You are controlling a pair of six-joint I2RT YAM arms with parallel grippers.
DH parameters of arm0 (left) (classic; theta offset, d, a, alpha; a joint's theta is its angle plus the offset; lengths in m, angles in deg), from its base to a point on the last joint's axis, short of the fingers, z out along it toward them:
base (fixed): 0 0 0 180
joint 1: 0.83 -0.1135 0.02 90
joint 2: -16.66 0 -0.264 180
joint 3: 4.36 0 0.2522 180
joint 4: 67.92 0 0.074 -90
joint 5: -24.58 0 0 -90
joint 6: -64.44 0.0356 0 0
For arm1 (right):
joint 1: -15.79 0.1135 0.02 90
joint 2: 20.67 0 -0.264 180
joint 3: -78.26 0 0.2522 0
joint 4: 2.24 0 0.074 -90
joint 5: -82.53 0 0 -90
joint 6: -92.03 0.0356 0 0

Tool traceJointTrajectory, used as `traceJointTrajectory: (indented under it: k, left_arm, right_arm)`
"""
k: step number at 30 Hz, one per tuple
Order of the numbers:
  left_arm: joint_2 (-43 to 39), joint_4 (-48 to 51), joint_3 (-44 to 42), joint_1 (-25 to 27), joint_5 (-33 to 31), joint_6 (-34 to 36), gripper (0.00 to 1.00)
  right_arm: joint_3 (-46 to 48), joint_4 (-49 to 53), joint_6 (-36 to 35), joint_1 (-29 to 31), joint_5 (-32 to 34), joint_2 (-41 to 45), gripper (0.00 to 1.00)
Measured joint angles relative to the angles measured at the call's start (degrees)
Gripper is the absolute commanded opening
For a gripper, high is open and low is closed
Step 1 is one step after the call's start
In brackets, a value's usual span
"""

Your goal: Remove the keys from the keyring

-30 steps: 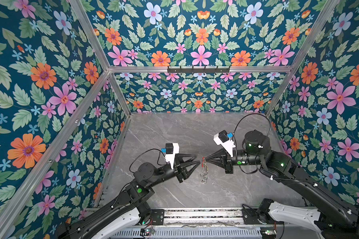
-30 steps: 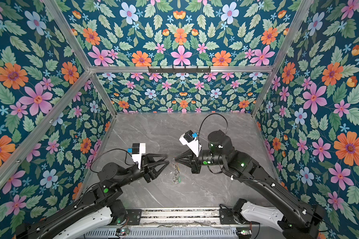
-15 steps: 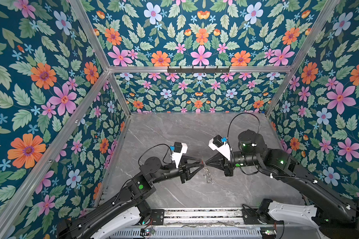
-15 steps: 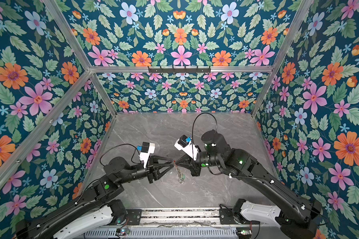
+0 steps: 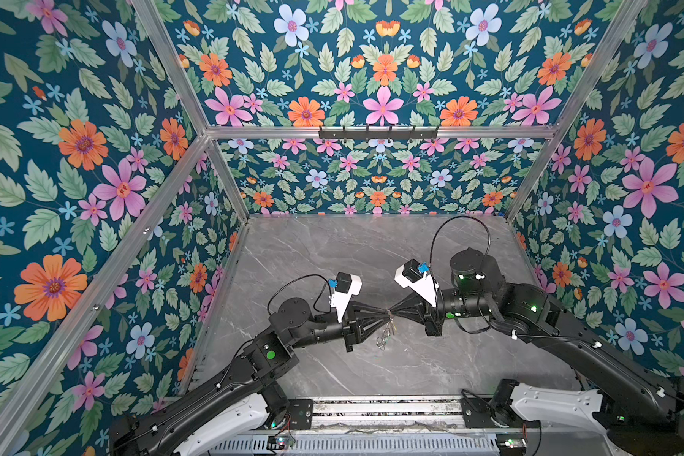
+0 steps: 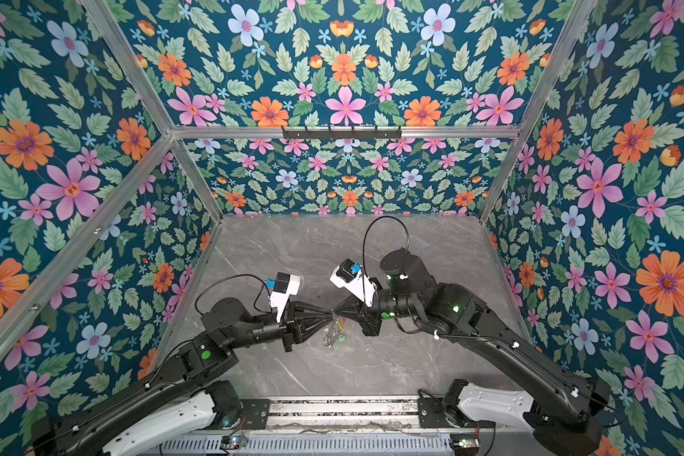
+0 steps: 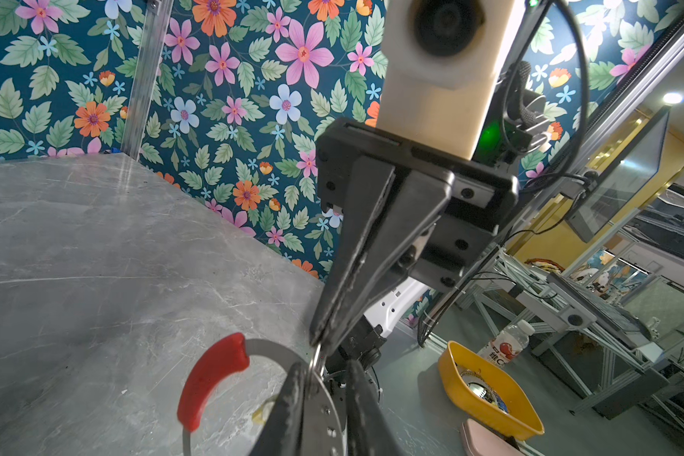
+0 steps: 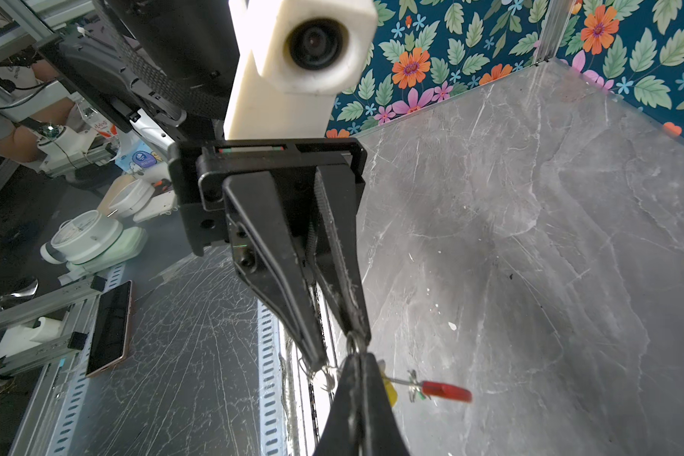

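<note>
Both grippers meet tip to tip above the grey table, seen in both top views. My right gripper (image 8: 356, 357) is shut on the rim of the keyring (image 7: 326, 414), a flat grey ring with a red sleeve (image 7: 210, 379). My left gripper (image 7: 324, 365) straddles that rim. The metal lies against one finger (image 7: 289, 398), and a gap shows at the other side. The keys (image 6: 332, 335) hang below the tips, silver and small. A yellow tag (image 8: 387, 389) shows beside my right jaws. In a top view my left gripper (image 5: 384, 314) faces my right gripper (image 5: 394, 312).
Floral walls close in the table (image 5: 372, 256) on three sides. A black hook rack (image 5: 378, 132) is on the back wall. A metal rail (image 5: 372, 410) runs along the front edge. Outside the cell stand a yellow bin (image 7: 490, 395) and a bottle (image 7: 504, 347).
My left arm has reached right to the keyring and its jaws have narrowed around the rim. My right gripper has stayed about in place with the ring, still shut.
</note>
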Motion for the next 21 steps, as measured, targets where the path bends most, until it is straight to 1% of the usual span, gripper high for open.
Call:
traceJointTrajectory:
  k: [13,15,17,20,21]
  left_arm:
    - [0.0,0.0,0.0,0.0,-0.1,0.0,0.04]
    - [0.0,-0.3,-0.2,0.0,-0.1,0.0,0.01]
    - [0.1,-0.9,-0.5,0.0,-0.2,0.0,0.00]
    - [0.0,-2.1,-1.0,0.0,-0.2,-0.1,0.00]
    - [-0.1,-2.5,-1.2,0.0,-0.3,-0.1,0.00]
  right_arm:
    - [-0.1,0.0,0.0,0.1,-0.1,-0.2,0.00]
    - [-0.1,-0.1,0.0,0.1,0.0,-0.2,0.00]
    - [0.1,-0.4,0.0,0.2,0.0,-0.2,0.01]
    - [0.7,-1.2,0.7,0.2,0.1,0.3,0.28]
    - [1.1,-2.0,1.6,0.2,0.3,0.7,0.35]
